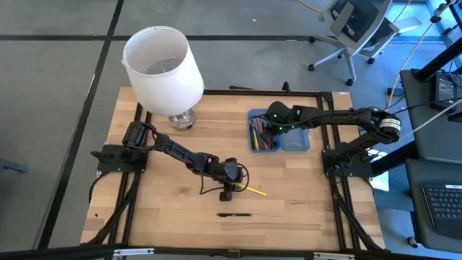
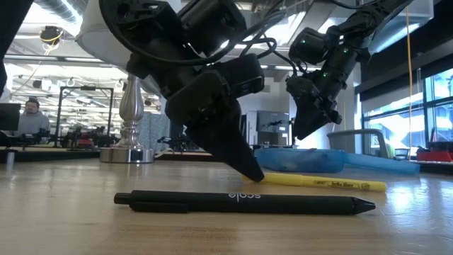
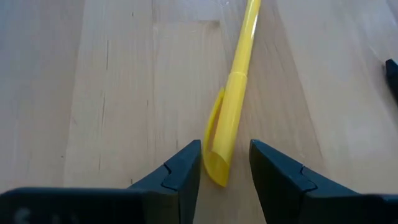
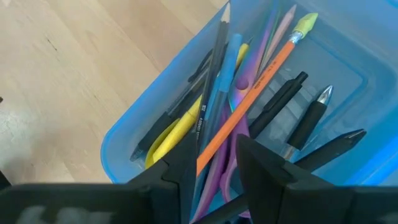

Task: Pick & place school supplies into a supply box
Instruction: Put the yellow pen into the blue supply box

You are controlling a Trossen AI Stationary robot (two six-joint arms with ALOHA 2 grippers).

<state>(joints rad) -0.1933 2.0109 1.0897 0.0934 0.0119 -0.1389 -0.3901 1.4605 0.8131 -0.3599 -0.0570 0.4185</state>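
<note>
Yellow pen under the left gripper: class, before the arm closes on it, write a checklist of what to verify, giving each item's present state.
1. Left gripper straddles the capped end of the yellow pen: ok.
2. Its jaws stand open, not yet clamped: ok.
3. Yellow pen lies flat on the table, nothing on top of it: ok.
4. Black pen lies apart from it, clear of the fingers: ok.
5. Supply box is open: ok.
6. Right gripper clear of the box: not ok, it hangs over the pens inside.
</note>
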